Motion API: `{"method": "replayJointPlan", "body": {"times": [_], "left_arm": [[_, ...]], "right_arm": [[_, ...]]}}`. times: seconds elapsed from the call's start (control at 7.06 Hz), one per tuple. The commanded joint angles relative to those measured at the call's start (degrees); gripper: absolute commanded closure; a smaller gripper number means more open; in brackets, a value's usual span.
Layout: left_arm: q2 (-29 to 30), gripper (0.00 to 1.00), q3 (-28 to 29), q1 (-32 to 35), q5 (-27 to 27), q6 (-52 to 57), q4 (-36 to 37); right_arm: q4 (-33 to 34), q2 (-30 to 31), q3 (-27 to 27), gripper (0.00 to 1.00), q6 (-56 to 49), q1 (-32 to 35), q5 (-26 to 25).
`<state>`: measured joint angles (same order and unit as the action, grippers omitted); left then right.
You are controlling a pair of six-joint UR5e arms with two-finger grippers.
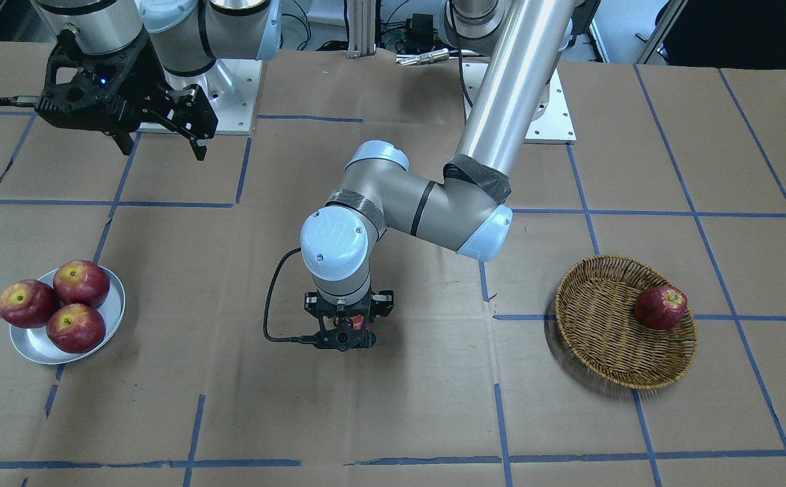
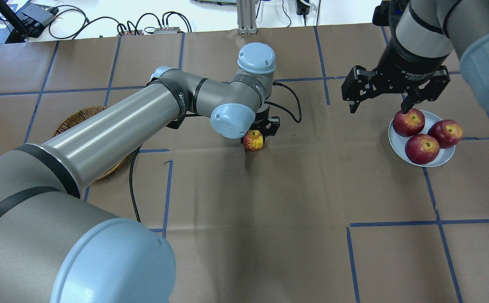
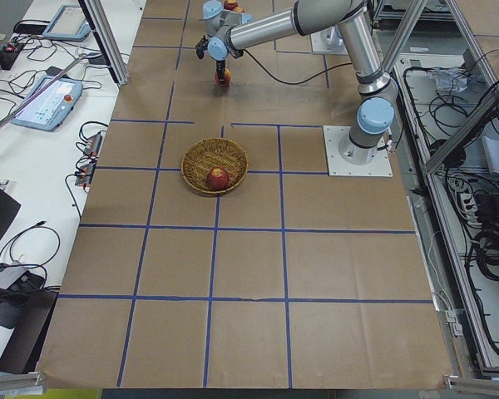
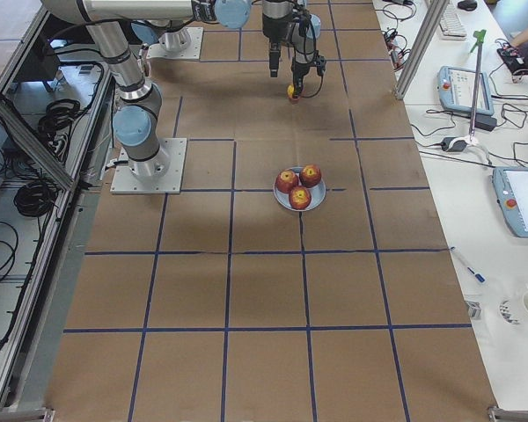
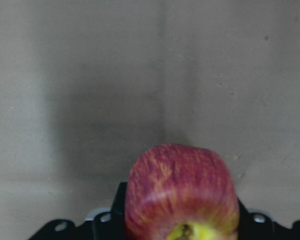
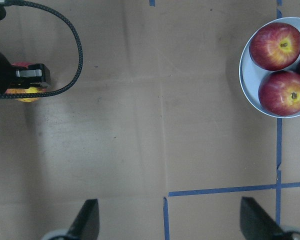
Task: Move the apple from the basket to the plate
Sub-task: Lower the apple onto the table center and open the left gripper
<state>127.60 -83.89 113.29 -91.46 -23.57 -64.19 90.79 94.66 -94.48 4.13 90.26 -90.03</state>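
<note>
The left gripper [image 2: 258, 134] is opening around the pinkish-red streaky apple with a yellow stem patch [image 2: 253, 141]. In the left wrist view its black fingers [image 5: 121, 205] flank the fruit on both sides. The apple is over the brown paper table covering [image 1: 400, 406], between the round woven brown wicker basket [image 1: 596, 331] and the round silvery-grey metal plate [image 1: 31, 345], and well apart from both. One dark red apple [image 1: 661, 307] lies in the basket. Three dark red apples [image 1: 76, 328] sit on the plate. The right gripper [image 2: 378, 108] hangs above the table near the plate, jaws spread wide, gripping nothing.
</note>
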Motion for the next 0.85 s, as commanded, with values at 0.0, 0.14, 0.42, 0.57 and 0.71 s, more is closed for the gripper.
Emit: {"method": "replayJointPlan", "body": {"times": [0.0, 0.14, 0.42, 0.57, 0.71], "left_arm": [[-0.59, 0.01, 0.04, 0.0, 0.23, 0.02, -0.06], [-1.73, 0.01, 1.09, -0.18, 2.14, 0.02, -0.93], [-8.29, 0.01, 3.2, -2.45, 4.28, 0.63, -9.58], [-11.72, 0.01, 5.04, -4.99, 3.58, 7.68, -14.16], [-15.76, 0.01, 6.62, -8.14, -0.52, 14.8, -19.95]], "right_arm": [[0.0, 0.0, 0.08, 0.0, 0.0, 0.0, 0.12], [0.0, 0.09, 0.0, 0.0, 0.09, 0.0, 0.12], [0.0, 0.09, 0.0, 0.0, 0.18, 0.09, 0.03], [0.0, 0.18, 0.0, 0.0, 0.09, 0.09, 0.03], [0.0, 0.18, 0.08, 0.0, 0.09, 0.0, 0.03]]}}
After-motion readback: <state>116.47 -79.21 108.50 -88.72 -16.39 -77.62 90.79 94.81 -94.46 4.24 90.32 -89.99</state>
